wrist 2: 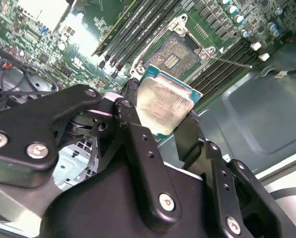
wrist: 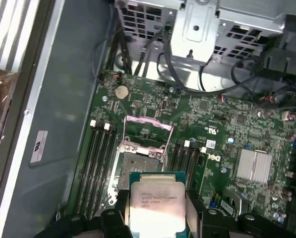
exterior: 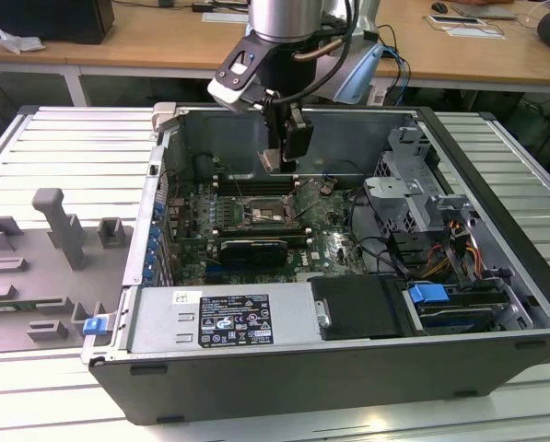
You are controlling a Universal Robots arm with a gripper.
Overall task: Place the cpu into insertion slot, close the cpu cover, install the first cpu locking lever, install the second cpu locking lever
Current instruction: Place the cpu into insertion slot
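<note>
Gripper (wrist 2: pixel 160 115) clenched on the cpu (wrist 2: pixel 163 104), one black finger (wrist 2: pixel 129 106) against each of two opposite edges. Silvery face of the chip turned toward the lens in both wrist views, green border showing along its sides. Held clear of the board, above and just beside the insertion slot (wrist: pixel 136 166), not seated in it. Slot bare and dark, with the cpu cover (wrist: pixel 148 120) swung up and open at one rim. Thin wire lever (wrist 2: pixel 232 61) swung out along one side of the slot. Rows of memory slots (wrist: pixel 100 158) flanking it on the green motherboard (wrist: pixel 212 124). Around all this, open computer case (exterior: pixel 256 368) lying on a ribbed metal table (exterior: pixel 63 147), arm reaching down into it in the exterior view.
</note>
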